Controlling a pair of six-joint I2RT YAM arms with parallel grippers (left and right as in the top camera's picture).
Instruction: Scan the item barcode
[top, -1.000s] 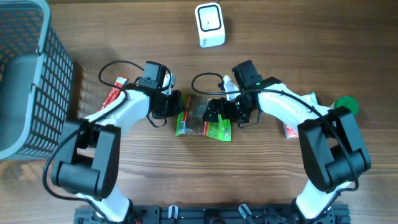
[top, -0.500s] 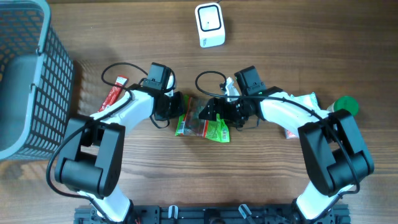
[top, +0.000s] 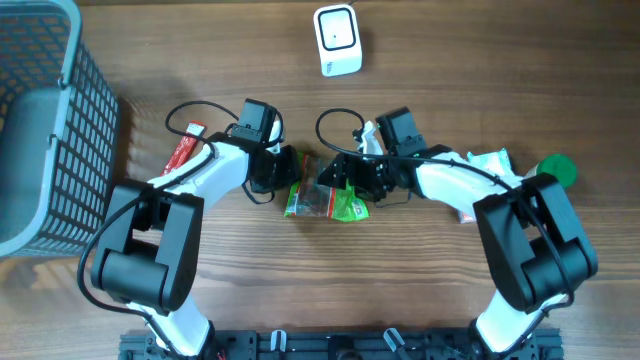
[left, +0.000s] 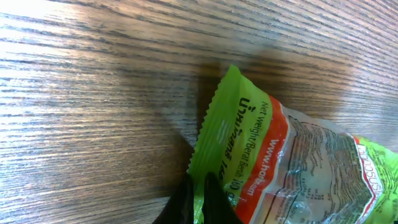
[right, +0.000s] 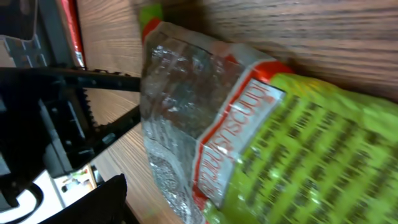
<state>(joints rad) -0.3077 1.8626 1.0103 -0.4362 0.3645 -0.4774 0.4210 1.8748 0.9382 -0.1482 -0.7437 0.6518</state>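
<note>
1. Currently, the left gripper (top: 288, 176) has its jaws pressed together on the crimped green edge of the snack packet (top: 325, 203). In the left wrist view the two dark fingertips (left: 214, 202) meet at the lower corner of that edge.
2. The snack packet lies on the table (top: 450, 60) directly between the two grippers. Its clear middle panel and green ends face upward.
3. The right gripper (top: 342, 178) sits over the side of the packet opposite the left gripper and faces it.
4. In the right wrist view the packet fills most of the frame. Only one dark finger (right: 102, 202) shows, at the lower left, so it cannot be told whether these jaws are spread or closed on the film.
5. In the left wrist view the packet shows an orange band with white lettering just ahead of the fingertips, then a clear panel without print. Some print on the green end is readable, such as "Net weight".
6. The scanner (top: 337, 40), a white unit, stands beyond both grippers, well apart from the packet.
7. A grey mesh basket (top: 90, 110) stands outboard of the left gripper, at the table's left edge.
8. A red sachet (top: 183, 150) lies beside the left arm, between the basket and the left gripper.
9. Outboard of the right gripper, beside the right arm, lie a white wrapper (top: 490, 160) and a green round object (top: 556, 168). Both are well apart from the snack packet.
</note>
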